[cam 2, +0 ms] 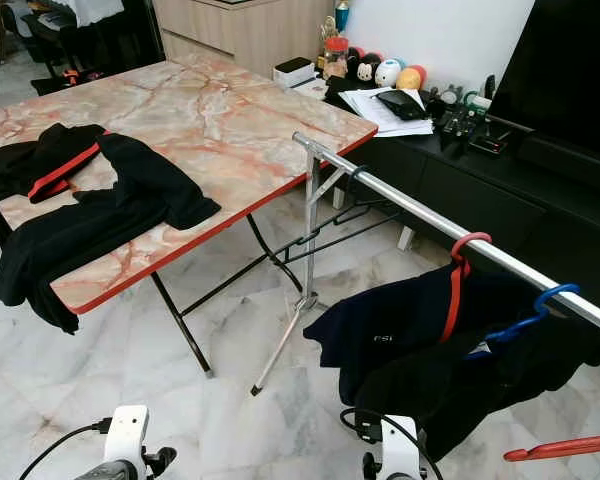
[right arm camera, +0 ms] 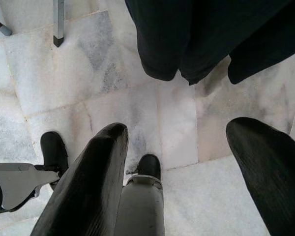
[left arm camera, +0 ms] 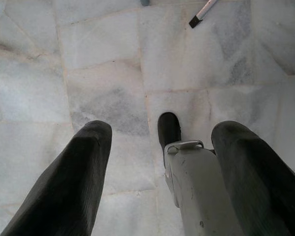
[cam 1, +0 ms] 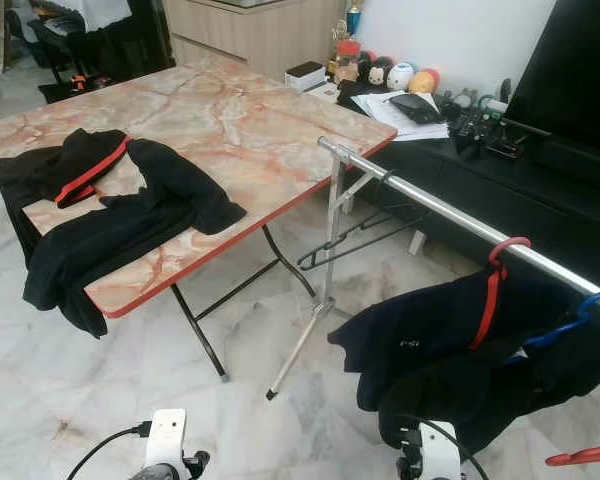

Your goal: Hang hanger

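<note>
A black garment lies on the marble-pattern table, draped over its left front edge, with a red stripe on it. To the right runs a silver rail. On it hang an empty black hanger, a red hanger carrying a dark garment, and a blue hanger with another dark garment. Both arms hang low. My left gripper and right gripper are open over the marble floor, holding nothing. The dark garments' hems hang just beyond the right gripper.
The rail's stand leg and the table's folding legs stand on the floor between table and rail. A black TV cabinet with papers and clutter is behind the rail. A red hanger piece shows at the lower right.
</note>
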Robot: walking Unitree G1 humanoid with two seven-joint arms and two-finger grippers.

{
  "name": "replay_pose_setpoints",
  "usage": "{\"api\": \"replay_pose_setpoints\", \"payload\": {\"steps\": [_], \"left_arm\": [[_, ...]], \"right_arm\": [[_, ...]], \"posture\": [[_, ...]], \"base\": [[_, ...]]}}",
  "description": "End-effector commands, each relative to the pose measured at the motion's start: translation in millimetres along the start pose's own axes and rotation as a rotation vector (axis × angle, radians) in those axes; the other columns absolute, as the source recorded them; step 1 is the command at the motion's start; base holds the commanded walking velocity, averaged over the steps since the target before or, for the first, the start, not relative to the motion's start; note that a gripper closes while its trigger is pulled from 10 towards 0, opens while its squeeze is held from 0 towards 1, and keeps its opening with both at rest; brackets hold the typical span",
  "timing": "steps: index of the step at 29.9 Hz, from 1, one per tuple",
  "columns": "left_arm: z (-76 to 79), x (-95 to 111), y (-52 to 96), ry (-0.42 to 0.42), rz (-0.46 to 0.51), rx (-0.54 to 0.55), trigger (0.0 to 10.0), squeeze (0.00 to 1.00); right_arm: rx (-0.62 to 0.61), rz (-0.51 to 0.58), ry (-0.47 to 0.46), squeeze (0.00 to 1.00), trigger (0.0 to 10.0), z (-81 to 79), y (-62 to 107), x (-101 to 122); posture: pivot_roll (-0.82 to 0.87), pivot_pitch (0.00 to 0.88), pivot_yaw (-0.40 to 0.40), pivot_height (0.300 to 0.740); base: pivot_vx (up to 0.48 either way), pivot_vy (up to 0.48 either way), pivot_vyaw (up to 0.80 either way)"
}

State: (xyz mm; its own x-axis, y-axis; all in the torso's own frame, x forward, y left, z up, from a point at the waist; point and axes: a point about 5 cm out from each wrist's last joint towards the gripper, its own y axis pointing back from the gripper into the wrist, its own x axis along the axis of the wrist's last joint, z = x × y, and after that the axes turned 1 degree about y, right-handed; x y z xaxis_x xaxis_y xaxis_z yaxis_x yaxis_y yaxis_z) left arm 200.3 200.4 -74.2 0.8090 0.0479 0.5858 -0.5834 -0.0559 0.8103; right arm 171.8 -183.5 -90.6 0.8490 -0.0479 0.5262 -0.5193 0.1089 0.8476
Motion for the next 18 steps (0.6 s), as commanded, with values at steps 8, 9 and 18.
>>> {"api": "replay_pose_setpoints", "payload": {"steps": [8, 9, 18], "left_arm": [[-0.3, -22.3, 3.4, 0.04, -0.051, 0.007, 10.0, 0.0], [-0.4, -22.5, 3.5, 0.039, -0.051, 0.006, 10.0, 0.0], [-0.2, -24.1, 3.8, 0.043, -0.053, 0.006, 10.0, 0.0]], "right_arm": [[0.03, 0.004, 0.001, 0.0, 10.0, -2.2, 0.6, -2.9], [0.031, 0.004, 0.0, 0.0, 10.0, -2.2, 0.6, -3.1], [0.031, -0.002, 0.002, 0.0, 10.0, -1.7, 1.0, -5.5]], "posture": [[0.0, 0.0, -0.007, 0.74], [0.0, 0.0, -0.007, 0.74], [0.01, 0.0, -0.012, 0.74]], "base": [[0.0, 0.0, 0.0], [0.0, 0.0, 0.0], [0.0, 0.0, 0.0]]}}
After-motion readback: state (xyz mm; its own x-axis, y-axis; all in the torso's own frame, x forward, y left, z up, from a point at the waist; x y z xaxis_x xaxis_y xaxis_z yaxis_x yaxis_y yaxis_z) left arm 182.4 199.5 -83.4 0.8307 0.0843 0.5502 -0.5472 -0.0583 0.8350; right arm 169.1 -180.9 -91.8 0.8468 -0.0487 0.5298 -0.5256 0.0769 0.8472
